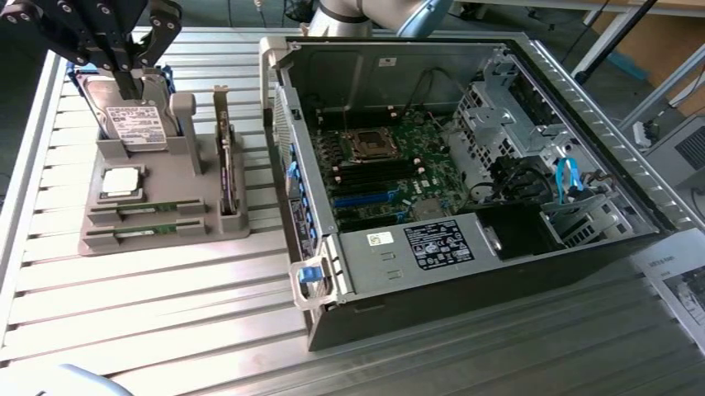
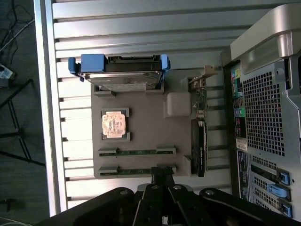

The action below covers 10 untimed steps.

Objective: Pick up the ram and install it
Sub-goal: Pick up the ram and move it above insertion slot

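Two rams, thin green sticks, lie in slots of the grey holder (image 1: 165,177): one ram (image 1: 147,209) sits beside the other ram (image 1: 145,232). The wrist view has them as the first stick (image 2: 136,152) and the second stick (image 2: 134,170). My black gripper (image 1: 129,81) hangs shut and empty high over the holder, in front of the upright hard drive (image 1: 138,124) in the exterior view. In the wrist view the gripper (image 2: 162,175) tips meet by one end of the second stick. The open computer case (image 1: 617,247) shows its motherboard (image 1: 385,165) with dark memory slots.
On the holder a silver processor chip (image 1: 119,183) lies flat and a dark expansion card (image 1: 228,165) stands upright on the case side. The case's rear panel (image 2: 263,117) stands close to the holder. Everything rests on a slatted metal table (image 1: 165,313).
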Motion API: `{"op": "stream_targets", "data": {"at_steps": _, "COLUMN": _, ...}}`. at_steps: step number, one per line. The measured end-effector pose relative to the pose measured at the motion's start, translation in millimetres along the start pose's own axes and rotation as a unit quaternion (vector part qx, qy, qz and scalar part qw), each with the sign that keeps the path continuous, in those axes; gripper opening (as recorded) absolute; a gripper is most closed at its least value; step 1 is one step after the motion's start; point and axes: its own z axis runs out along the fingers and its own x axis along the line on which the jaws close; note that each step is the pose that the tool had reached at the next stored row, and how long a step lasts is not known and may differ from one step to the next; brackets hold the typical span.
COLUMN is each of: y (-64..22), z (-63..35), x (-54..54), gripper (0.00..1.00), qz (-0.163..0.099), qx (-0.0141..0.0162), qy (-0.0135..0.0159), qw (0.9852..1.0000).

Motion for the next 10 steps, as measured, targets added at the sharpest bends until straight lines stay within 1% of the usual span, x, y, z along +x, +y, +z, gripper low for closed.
{"op": "stream_targets", "data": {"at_steps": 6, "y": 0.0, "z": 0.0, "x": 0.0, "gripper": 0.1, "qz": -0.015, "qx": -0.0004, "qy": 0.0007, "qw": 0.9999}}
{"op": "stream_targets", "data": {"at_steps": 10, "y": 0.0, "z": 0.0, "x": 0.0, "gripper": 0.1, "qz": -0.034, "qx": -0.0008, "qy": 0.0015, "qw": 0.9994}}
